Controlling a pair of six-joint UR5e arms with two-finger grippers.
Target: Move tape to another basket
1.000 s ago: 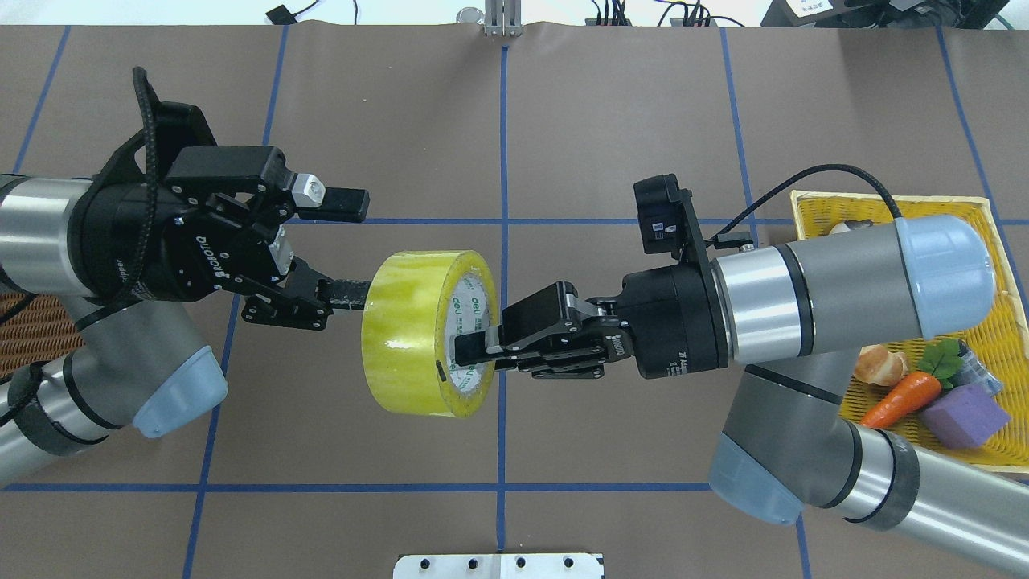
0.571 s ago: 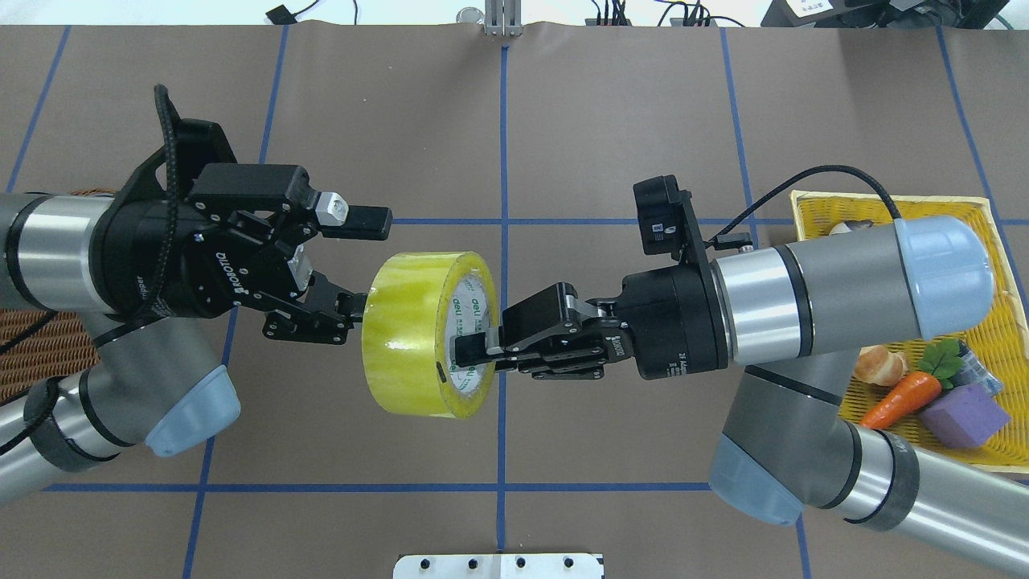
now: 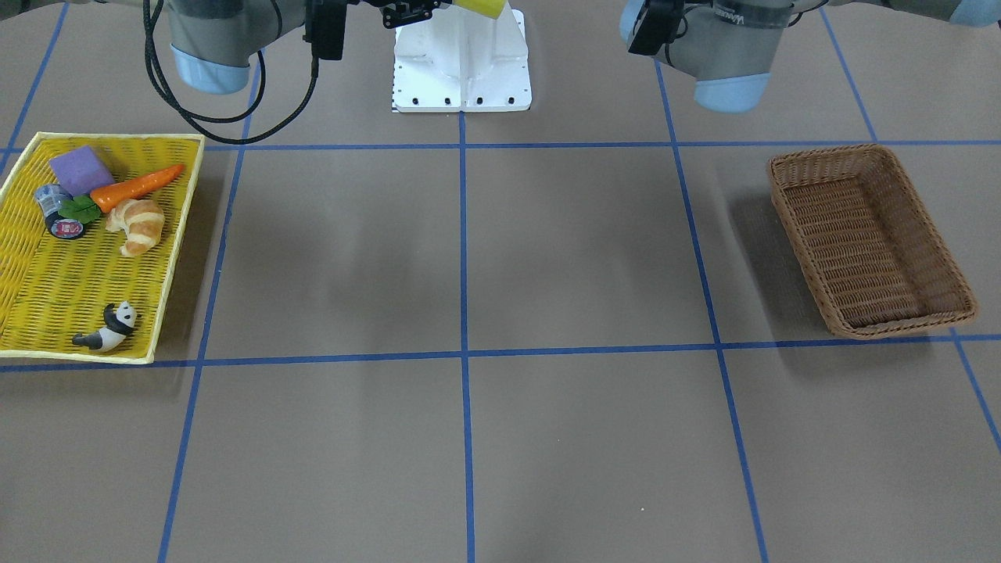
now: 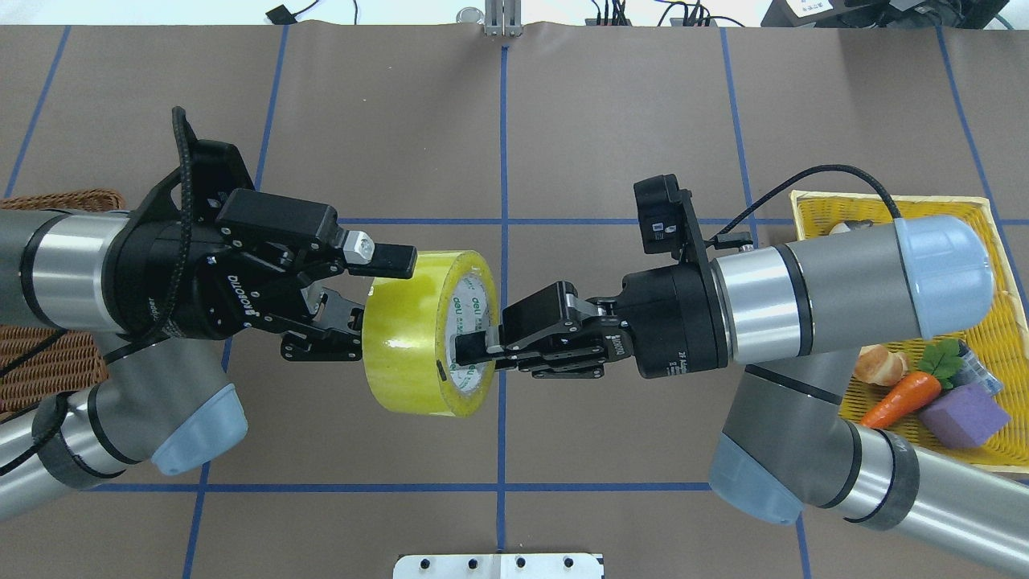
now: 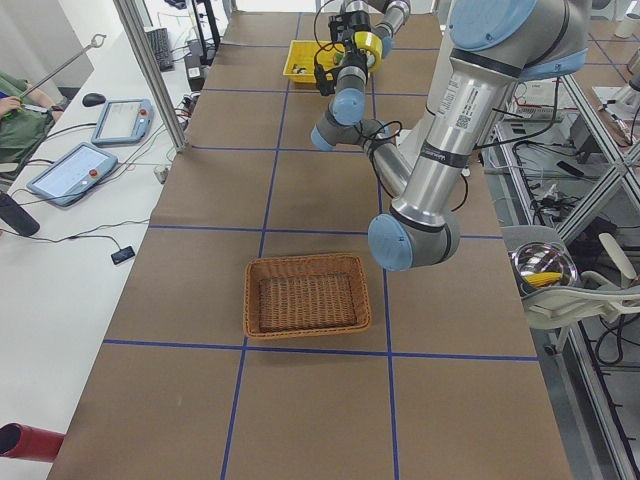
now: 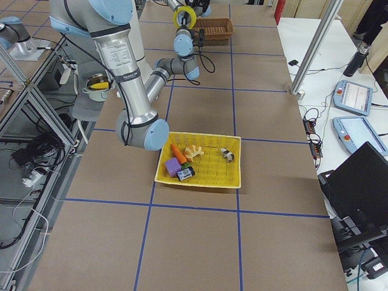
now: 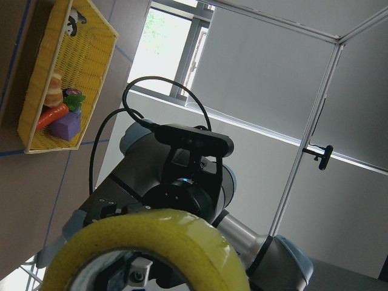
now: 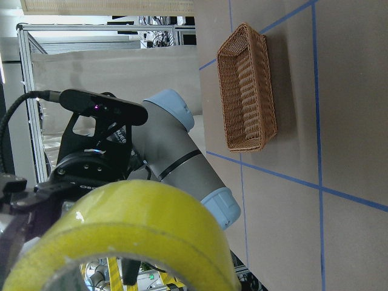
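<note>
Looks like a mid-air handoff. The brown woven wicker rectangular basket point(image 4: 56, 374) waits at 9 o'clock, so the left gripper point(image 4: 379, 299) has its jaws spread across the wide, glossy, translucent yellow tape roll point(image 4: 406, 338), not clamped yet. The roll hangs above table centre, with its white printed core facing 3 o'clock. There the right gripper point(image 4: 470, 351) pinches its wall, one finger inside the core. The flat bright yellow woven tray point(image 4: 1001, 322) sits further out at 3 o'clock.

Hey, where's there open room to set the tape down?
The brown wicker basket is entirely bare. The table between it and the yellow tray is open too. The tray's corner with carrot and croissant is crowded.
</note>
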